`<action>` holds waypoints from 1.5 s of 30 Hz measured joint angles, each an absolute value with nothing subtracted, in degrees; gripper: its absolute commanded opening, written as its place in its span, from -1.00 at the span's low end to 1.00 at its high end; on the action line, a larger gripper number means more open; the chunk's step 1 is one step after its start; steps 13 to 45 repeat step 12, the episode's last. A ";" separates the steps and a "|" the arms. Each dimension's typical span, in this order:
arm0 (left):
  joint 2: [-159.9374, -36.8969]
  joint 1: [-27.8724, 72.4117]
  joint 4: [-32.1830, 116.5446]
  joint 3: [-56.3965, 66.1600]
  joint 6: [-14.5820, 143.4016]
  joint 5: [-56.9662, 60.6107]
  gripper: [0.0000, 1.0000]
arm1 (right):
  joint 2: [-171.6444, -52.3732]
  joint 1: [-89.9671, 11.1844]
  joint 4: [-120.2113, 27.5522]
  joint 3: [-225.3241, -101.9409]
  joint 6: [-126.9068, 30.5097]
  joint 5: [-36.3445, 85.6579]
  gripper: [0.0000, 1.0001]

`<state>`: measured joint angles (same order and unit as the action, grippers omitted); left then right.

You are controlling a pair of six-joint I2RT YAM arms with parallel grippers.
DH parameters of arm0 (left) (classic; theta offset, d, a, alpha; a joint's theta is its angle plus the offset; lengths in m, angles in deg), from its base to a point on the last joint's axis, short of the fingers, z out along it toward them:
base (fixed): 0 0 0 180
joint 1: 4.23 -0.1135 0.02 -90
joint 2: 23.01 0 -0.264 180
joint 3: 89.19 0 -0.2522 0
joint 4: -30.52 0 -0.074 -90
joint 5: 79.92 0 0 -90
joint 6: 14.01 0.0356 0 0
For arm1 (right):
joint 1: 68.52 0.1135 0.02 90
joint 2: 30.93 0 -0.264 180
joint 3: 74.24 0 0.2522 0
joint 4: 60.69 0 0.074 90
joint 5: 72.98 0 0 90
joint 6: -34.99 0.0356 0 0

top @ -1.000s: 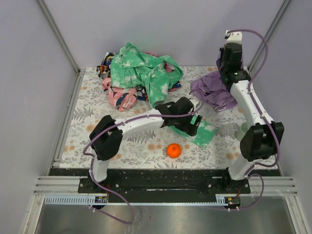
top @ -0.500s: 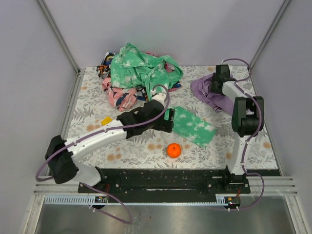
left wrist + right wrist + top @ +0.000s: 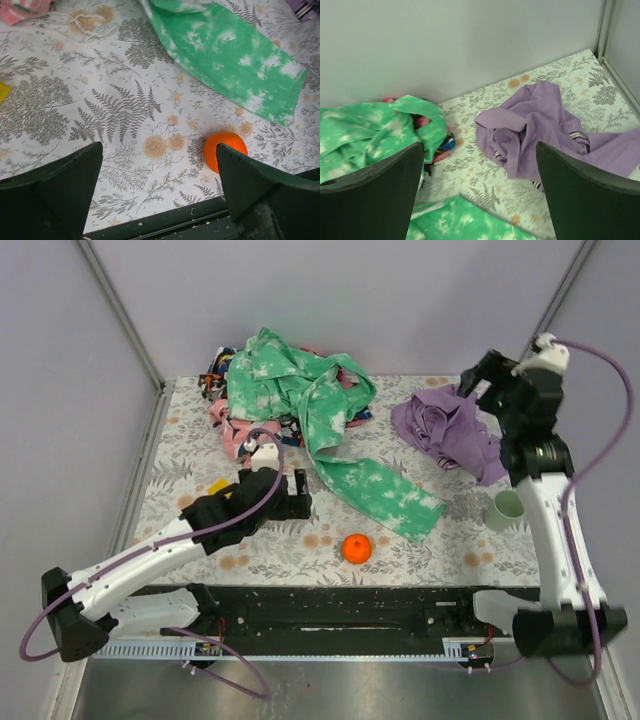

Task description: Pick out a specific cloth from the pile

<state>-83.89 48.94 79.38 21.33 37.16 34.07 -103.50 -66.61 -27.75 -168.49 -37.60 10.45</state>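
Observation:
The cloth (image 3: 447, 428), plain lavender, lies crumpled at the back right of the table, apart from the pile (image 3: 290, 390) of green-and-white, pink and dark print fabrics at the back. In the right wrist view the cloth (image 3: 540, 122) lies loose on the table ahead of my right gripper (image 3: 480, 197), which is open and empty. From above, the right gripper (image 3: 482, 376) hangs over the cloth's far right edge. My left gripper (image 3: 302, 495) is open over bare table left of the middle; nothing lies between its fingers (image 3: 55, 192).
A green-and-white strip (image 3: 375, 490) trails from the pile toward the middle. An orange ball (image 3: 357, 547) sits near the front edge, beside the left gripper's right finger (image 3: 265, 195). A pale green cup (image 3: 507, 510) stands at the right, a yellow piece (image 3: 218, 487) at the left.
My right gripper has opened, let go of the lavender cloth and lifted up and to the right. My left arm has drawn back leftward off the green strip.

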 measured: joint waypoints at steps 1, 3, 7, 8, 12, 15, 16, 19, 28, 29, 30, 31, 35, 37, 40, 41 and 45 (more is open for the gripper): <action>-82.30 48.94 80.12 22.27 36.44 34.75 0.98 | -99.26 -66.61 -27.92 -165.75 -36.58 10.34 0.99; -79.59 48.94 82.09 23.69 34.84 36.04 0.98 | -90.06 -66.61 -29.25 -158.30 -34.30 10.10 0.99; -74.71 48.94 85.17 25.89 32.00 38.09 0.98 | -77.19 -66.61 -27.75 -142.06 -30.44 10.12 0.99; -73.47 48.94 85.76 26.62 31.24 38.60 0.98 | -75.46 -66.61 -26.63 -138.87 -29.76 10.16 0.99; -70.12 48.94 88.97 28.63 28.37 40.13 0.98 | -67.77 -66.61 -20.73 -127.64 -27.55 10.64 0.99; -70.12 48.94 88.97 28.63 28.37 40.13 0.98 | -67.77 -66.61 -20.73 -127.64 -27.55 10.64 0.99; -70.12 48.94 88.97 28.63 28.37 40.13 0.98 | -67.77 -66.61 -20.73 -127.64 -27.55 10.64 0.99; -70.12 48.94 88.97 28.63 28.37 40.13 0.98 | -67.77 -66.61 -20.73 -127.64 -27.55 10.64 0.99; -70.12 48.94 88.97 28.63 28.37 40.13 0.98 | -67.77 -66.61 -20.73 -127.64 -27.55 10.64 0.99; -70.12 48.94 88.97 28.63 28.37 40.13 0.98 | -67.77 -66.61 -20.73 -127.64 -27.55 10.64 0.99; -70.12 48.94 88.97 28.63 28.37 40.13 0.98 | -67.77 -66.61 -20.73 -127.64 -27.55 10.64 0.99; -70.12 48.94 88.97 28.63 28.37 40.13 0.98 | -67.77 -66.61 -20.73 -127.64 -27.55 10.64 0.99; -70.12 48.94 88.97 28.63 28.37 40.13 0.98 | -67.77 -66.61 -20.73 -127.64 -27.55 10.64 0.99; -70.12 48.94 88.97 28.63 28.37 40.13 0.98 | -67.77 -66.61 -20.73 -127.64 -27.55 10.64 0.99; -70.12 48.94 88.97 28.63 28.37 40.13 0.98 | -67.77 -66.61 -20.73 -127.64 -27.55 10.64 0.99; -70.12 48.94 88.97 28.63 28.37 40.13 0.98 | -67.77 -66.61 -20.73 -127.64 -27.55 10.64 0.99; -70.12 48.94 88.97 28.63 28.37 40.13 0.98 | -67.77 -66.61 -20.73 -127.64 -27.55 10.64 0.99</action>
